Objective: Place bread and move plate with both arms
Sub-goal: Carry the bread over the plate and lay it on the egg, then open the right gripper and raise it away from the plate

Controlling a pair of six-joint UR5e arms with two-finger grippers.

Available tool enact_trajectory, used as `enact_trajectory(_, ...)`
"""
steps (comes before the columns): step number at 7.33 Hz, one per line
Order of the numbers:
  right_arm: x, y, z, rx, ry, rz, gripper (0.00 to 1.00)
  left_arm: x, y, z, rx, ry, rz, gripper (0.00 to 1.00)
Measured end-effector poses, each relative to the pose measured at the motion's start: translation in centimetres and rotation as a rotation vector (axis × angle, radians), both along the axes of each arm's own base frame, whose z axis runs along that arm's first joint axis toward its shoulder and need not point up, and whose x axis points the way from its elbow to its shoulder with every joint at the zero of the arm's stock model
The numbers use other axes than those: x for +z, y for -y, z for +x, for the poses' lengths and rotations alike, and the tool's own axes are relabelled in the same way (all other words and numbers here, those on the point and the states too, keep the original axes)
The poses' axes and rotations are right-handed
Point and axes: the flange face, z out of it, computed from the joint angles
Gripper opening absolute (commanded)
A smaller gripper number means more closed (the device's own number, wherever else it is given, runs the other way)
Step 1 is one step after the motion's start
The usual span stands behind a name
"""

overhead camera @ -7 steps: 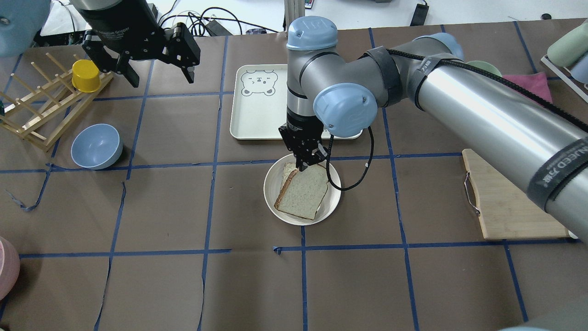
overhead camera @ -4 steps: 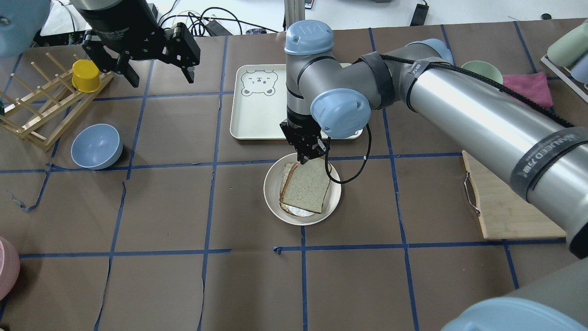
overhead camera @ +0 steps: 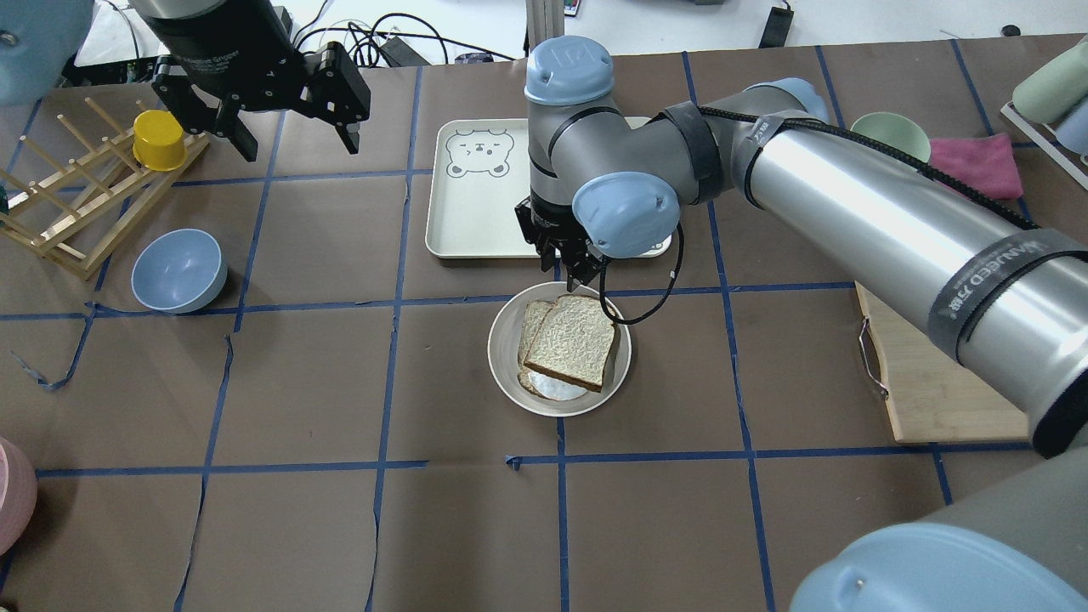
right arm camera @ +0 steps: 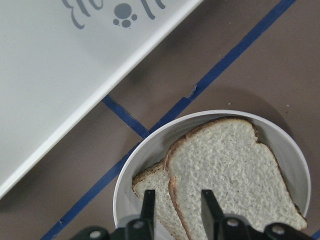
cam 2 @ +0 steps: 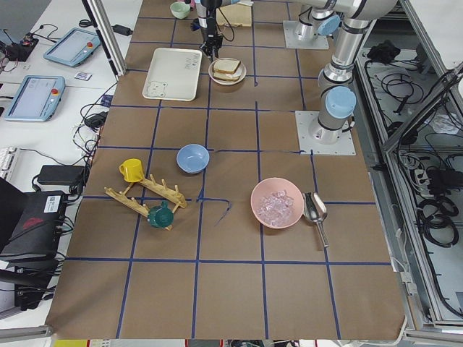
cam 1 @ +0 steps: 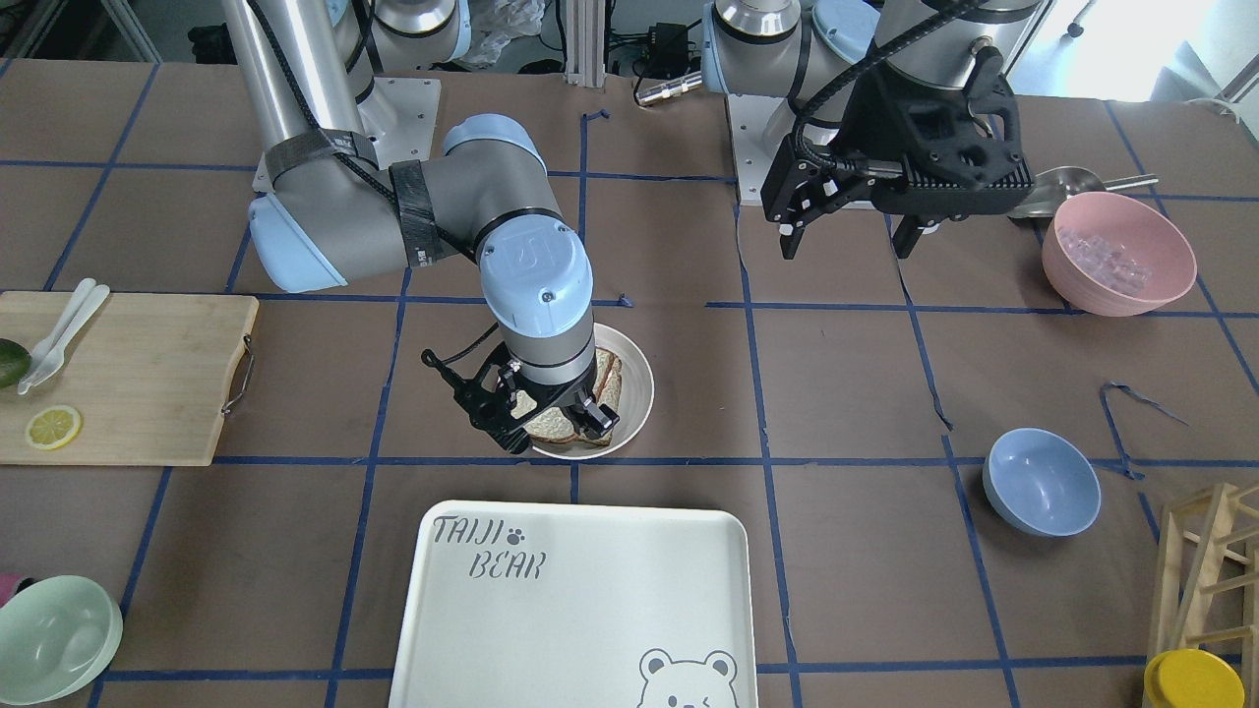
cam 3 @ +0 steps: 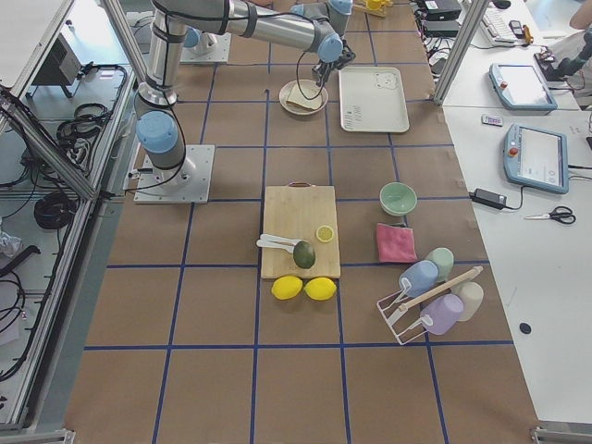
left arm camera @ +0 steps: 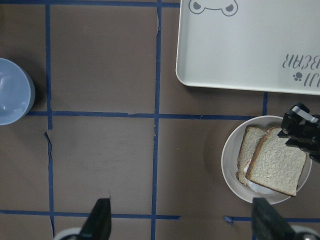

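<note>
The bread (overhead camera: 571, 342) lies flat on the round off-white plate (overhead camera: 503, 357), on top of a smaller slice (overhead camera: 535, 319) with egg white showing at its near edge. My right gripper (overhead camera: 578, 272) hangs open and empty just above the plate's far rim. In the right wrist view its fingers (right arm camera: 148, 200) stand apart over the bread (right arm camera: 230, 165) and plate (right arm camera: 150, 155). My left gripper (overhead camera: 297, 140) is wide open and empty, high over the table's far left. The left wrist view shows the bread (left arm camera: 276, 162) and the plate (left arm camera: 231, 150) at its right.
The bear-print tray (overhead camera: 476, 204) lies just beyond the plate. A blue bowl (overhead camera: 178, 270) and a wooden rack with a yellow cup (overhead camera: 159, 140) are at the left. A cutting board (overhead camera: 935, 382), a green bowl (overhead camera: 888, 132) and a pink cloth (overhead camera: 977, 161) are at the right.
The right gripper let go of the bread, which dropped from tilted to flat on the lower slice. The gripper drew back towards the tray. The left arm has not moved.
</note>
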Motion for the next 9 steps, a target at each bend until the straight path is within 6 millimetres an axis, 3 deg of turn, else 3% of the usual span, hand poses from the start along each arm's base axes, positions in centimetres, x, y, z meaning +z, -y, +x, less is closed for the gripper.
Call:
enact_trajectory(3,5.7,-0.5,-3.0,0.189,-0.047,-0.091,1.0,0.0,0.0,0.0,0.0,0.0,0.0,1.0)
enact_trajectory(5,8.8,-0.9,-5.9,0.416,-0.036,-0.098,1.0,0.0,0.0,0.0,0.0,0.0,0.0,1.0)
enact_trajectory(7,11.4,-1.2,-10.6,0.657,-0.021,-0.057,1.0,0.0,0.0,0.0,0.0,0.0,0.001,1.0)
enact_trajectory(9,14.0,-1.3,-17.3,0.865,0.002,-0.019,1.0,-0.6,-0.1,-0.1,-0.001,0.001,0.013,1.0)
